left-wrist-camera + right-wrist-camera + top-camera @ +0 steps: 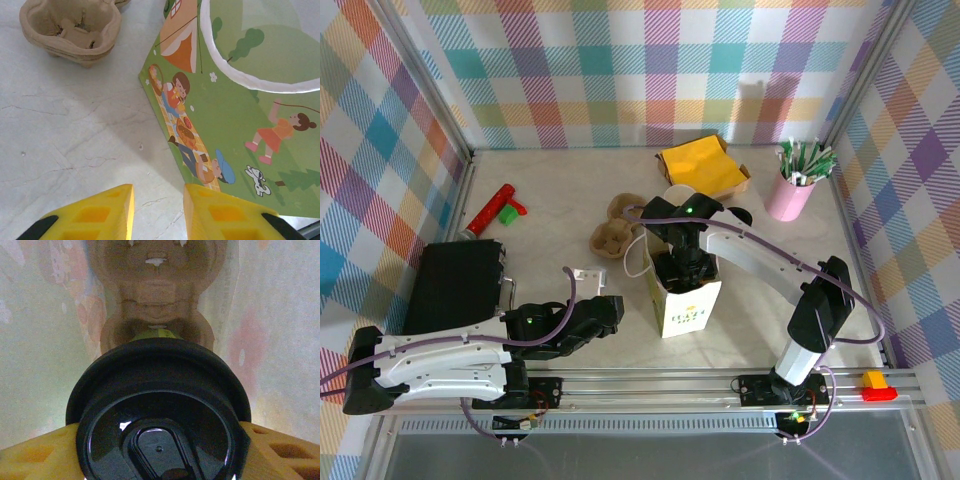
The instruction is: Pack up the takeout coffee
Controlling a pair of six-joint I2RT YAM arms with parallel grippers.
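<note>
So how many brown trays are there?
2. One tray lies on the table beside the bag; one sits inside the bag, below the cup. More may be nested.

My overhead view is bright, even and sharp, with soft shadows on the worktop (560, 190). In the left wrist view, the yellow fingers (95, 217) at the bottom edge are fairly sharp. The right wrist view is dim and warm. Small glints sit on the black lid (160, 390), and everything behind it is soft.

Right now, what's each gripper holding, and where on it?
Right gripper holds the takeout coffee by opposite sides at its black lid, inside the paper bag. Left gripper holds nothing; its jaws stand apart.
</note>
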